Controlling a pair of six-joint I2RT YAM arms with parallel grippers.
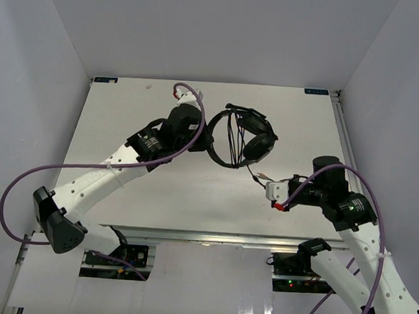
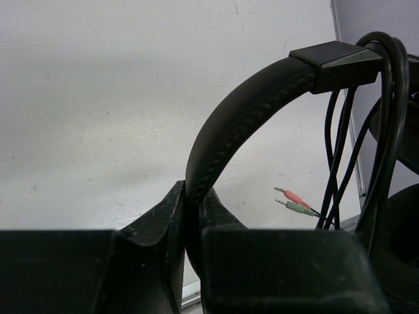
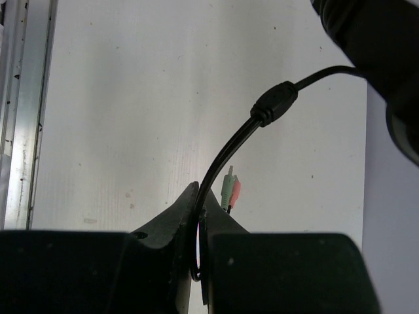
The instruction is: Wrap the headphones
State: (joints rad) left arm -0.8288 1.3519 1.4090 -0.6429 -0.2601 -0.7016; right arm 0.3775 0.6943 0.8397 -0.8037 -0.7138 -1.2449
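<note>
In the left wrist view the headband (image 2: pixel 242 111) disappears between the left gripper's (image 2: pixel 193 196) fingers at bottom centre, and the right edge crops an earcup (image 2: pixel 400 243). In the right wrist view the cord (image 3: pixel 275 101) vanishes between the right gripper's (image 3: pixel 200 206) fingers. The plugs (image 3: pixel 227 191) stand half behind one finger, and the earcup in the upper right corner is blurred and cropped.

Bright even overhead light, soft shadows, wrist foregrounds blurred

The headphones (image 1: pixel 258 146) have a matt, stitched, leather-like headband (image 2: pixel 236 114) and smooth cord (image 3: pixel 226 154).
</note>
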